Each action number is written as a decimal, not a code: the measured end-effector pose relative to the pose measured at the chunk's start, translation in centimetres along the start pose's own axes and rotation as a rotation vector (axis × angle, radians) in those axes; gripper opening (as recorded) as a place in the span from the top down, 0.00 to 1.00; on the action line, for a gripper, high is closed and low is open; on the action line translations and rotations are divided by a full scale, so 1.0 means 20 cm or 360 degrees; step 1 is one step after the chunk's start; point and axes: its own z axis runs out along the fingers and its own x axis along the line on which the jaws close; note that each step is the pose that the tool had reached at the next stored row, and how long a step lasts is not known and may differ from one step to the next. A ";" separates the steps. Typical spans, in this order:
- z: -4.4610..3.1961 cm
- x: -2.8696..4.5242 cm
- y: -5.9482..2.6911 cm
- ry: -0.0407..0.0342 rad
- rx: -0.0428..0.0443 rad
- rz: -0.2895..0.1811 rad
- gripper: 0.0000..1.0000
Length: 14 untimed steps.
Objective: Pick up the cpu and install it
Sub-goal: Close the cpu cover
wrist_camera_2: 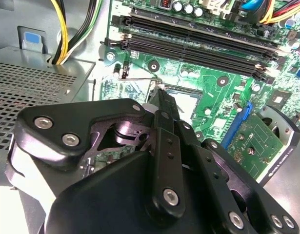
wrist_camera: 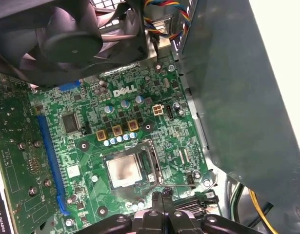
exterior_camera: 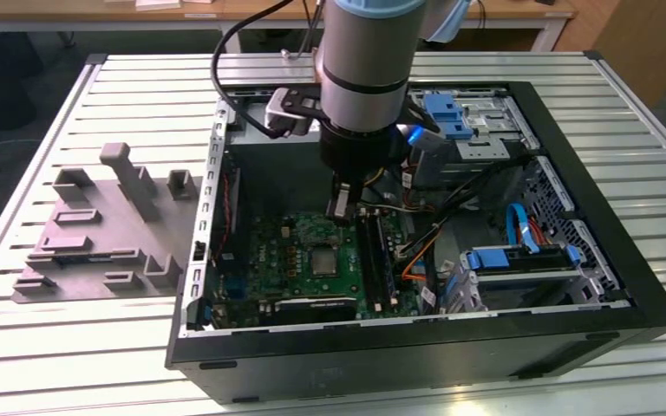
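Silvery metal is showing on the cpu (wrist_camera: 124,171) in the first wrist view, where the chip is lying flat inside the metal-framed socket (wrist_camera: 150,165) on the green motherboard (wrist_camera: 91,131); its top is carrying a darker smudge near the middle; in the exterior view the same chip (exterior_camera: 325,260) is sitting low in the open computer case (exterior_camera: 610,338), beside the long black memory slots (exterior_camera: 373,260).

Gripper (wrist_camera: 161,196) is hanging just above the board at the socket's edge; its two black fingers (wrist_camera_2: 165,109) are pressing together at the tips with no gap between them, and nothing is being held.

Judging by its looks, the chip is weighing very little and staying quite stiff; the flat metal lid is likely feeling smooth and a bit slippery; the underside contacts and the socket beneath are probably fragile, so squeezing hard or tilting is risking damage. Taking hold by two opposite edges of the thin pale rim, keeping it level, is seeming the safest grip; the narrow fingertips are looking suited to that.
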 end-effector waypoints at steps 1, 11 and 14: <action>0.000 0.003 0.000 0.0000 0.0000 -0.0001 0.89; 0.004 0.072 0.008 0.0001 0.0001 -0.0019 0.89; 0.005 0.087 0.010 0.0001 0.0001 -0.0024 0.89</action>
